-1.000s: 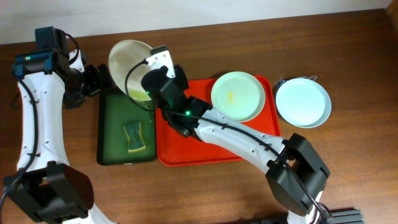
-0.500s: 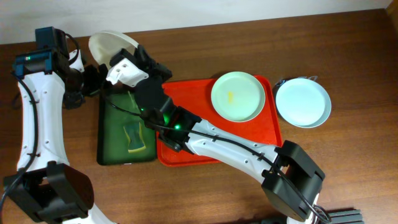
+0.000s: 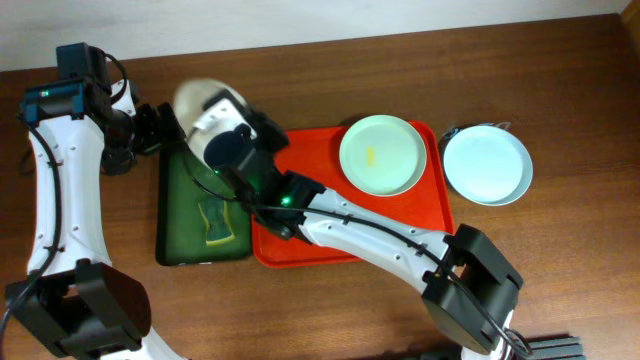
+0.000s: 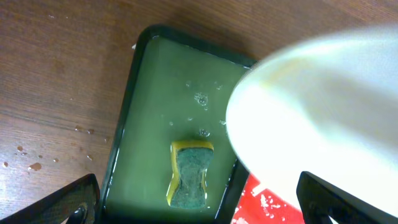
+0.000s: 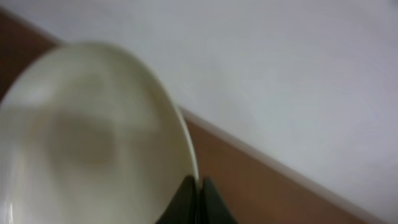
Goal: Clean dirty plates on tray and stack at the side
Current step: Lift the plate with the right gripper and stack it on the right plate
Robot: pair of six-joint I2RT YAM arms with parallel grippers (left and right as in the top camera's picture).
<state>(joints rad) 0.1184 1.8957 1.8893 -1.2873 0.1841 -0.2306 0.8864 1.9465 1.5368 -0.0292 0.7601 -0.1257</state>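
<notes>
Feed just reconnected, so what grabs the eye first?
A blurred pale plate, pinched at its rim by the right gripper, hangs above the dark green tray. One yellow-smeared plate sits on the red tray; a clean-looking plate rests on the table beside it.

1. Left arm [image 3: 60,190], at nine o'clock: white shells, black joints, thin black cable [image 3: 47,180], blue block [image 3: 75,57] and teal light [image 3: 45,97] at its top.
2. Right arm [image 3: 370,225], from five o'clock: white shells, black joints, green light [image 3: 285,200].
3. Left fingers [image 4: 68,202]: black.
</notes>
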